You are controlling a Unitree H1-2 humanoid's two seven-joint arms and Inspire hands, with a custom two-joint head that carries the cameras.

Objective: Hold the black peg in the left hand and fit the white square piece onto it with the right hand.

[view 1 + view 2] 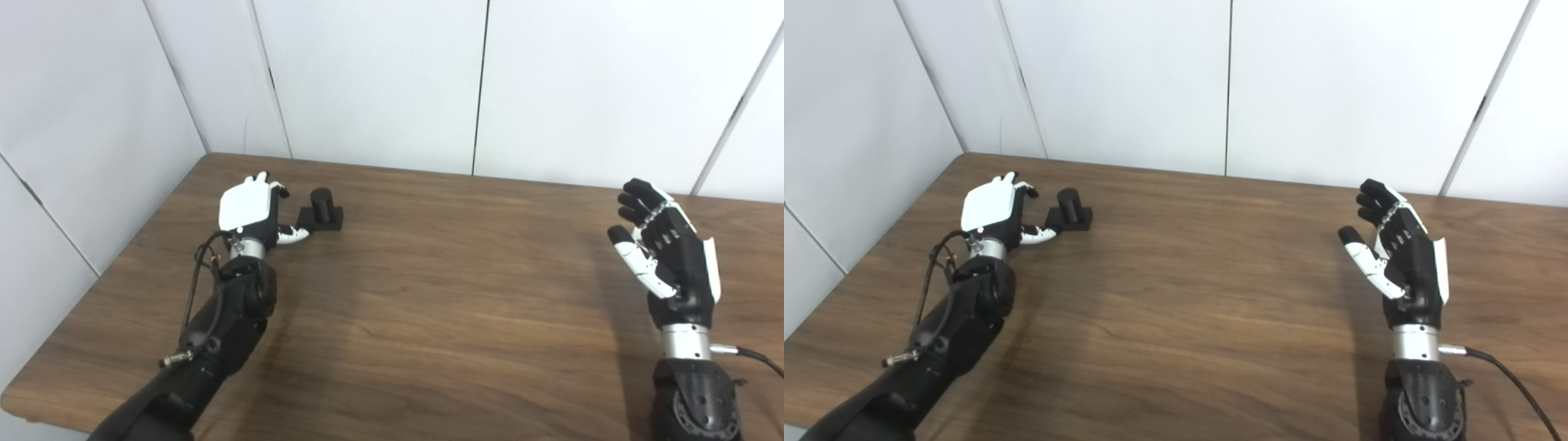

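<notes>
- Brown wood-grain table (429,318) fills the lower frame; near edge at 6 o'clock, far edge meets the white panelled wall (380,79) at 12.
- Left black forearm (214,331) enters at 7 o'clock and runs up toward 10; a thin black cable loops beside its wrist.
- Right black forearm enters at 5 o'clock, silver wrist ring above it, black cable (1513,383) trailing off to the right edge.
- Right hand (664,251), black with white thumb and white side plate, at 3 o'clock: raised above the table, palm turned toward the centre, fingers apart and loosely curled at the tips, thumb held out. Nothing in it.
- Left hand (254,211), white back plate facing up, black palm side down, at 10 o'clock, low over the table. Fingers spread, pointing away toward the far edge; white thumb sticks out to the right toward the peg's base. Holding nothing; thumb tip is just beside the base, cannot tell if it touches.
- Black cylindrical peg on a flat black square base (321,211) stands upright on the table at 10–11 o'clock, just right of the left hand, near the far edge. Well apart from the right hand.
- White square piece: not visible in either view.
</notes>
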